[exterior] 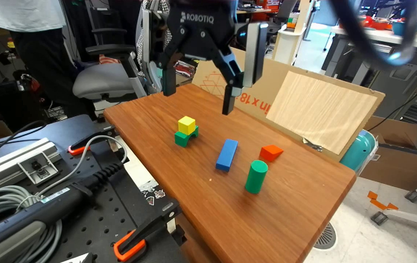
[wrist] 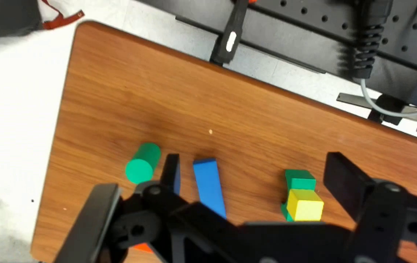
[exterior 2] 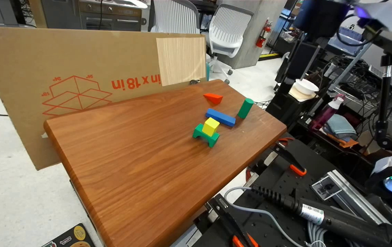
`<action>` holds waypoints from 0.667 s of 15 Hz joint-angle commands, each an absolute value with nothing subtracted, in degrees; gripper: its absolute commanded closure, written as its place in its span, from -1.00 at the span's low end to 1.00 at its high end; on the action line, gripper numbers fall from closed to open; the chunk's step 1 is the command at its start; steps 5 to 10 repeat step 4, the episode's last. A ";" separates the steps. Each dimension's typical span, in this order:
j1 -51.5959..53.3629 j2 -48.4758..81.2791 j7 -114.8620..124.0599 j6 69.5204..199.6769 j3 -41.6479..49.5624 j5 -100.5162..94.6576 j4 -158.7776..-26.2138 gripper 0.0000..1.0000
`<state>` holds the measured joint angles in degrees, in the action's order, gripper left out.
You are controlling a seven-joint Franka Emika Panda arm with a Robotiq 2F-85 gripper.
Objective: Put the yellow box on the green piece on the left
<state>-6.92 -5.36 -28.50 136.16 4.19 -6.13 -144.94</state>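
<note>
The yellow box (exterior: 186, 126) rests on top of the green piece (exterior: 181, 140), a low arch-shaped block standing on the wooden table. Both also show in an exterior view, the yellow box (exterior 2: 210, 126) sitting on the middle of the green piece (exterior 2: 212, 139). My gripper (exterior: 198, 100) is open and empty, well above the table, with nothing between its fingers. In the wrist view the open gripper (wrist: 253, 160) has the yellow box (wrist: 310, 210) and the green piece (wrist: 301, 179) below, nearer the right finger. The lower part of the green piece is hidden there.
A blue bar (exterior: 226, 155), an upright green cylinder (exterior: 256, 177) and a red-orange block (exterior: 271, 152) stand on the table (exterior: 289, 212). A cardboard panel (exterior 2: 79, 58) lines one table edge. A black perforated bench with clamps (exterior: 130, 245), a cable and a tool adjoins another.
</note>
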 commanded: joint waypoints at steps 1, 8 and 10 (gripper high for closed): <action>-6.56 -7.18 -28.90 134.28 6.52 -6.40 -145.15 -1.00; -7.61 -10.05 -30.04 132.19 8.72 -6.48 -145.84 -1.00; -7.61 -10.05 -30.04 132.19 8.72 -6.48 -145.84 -1.00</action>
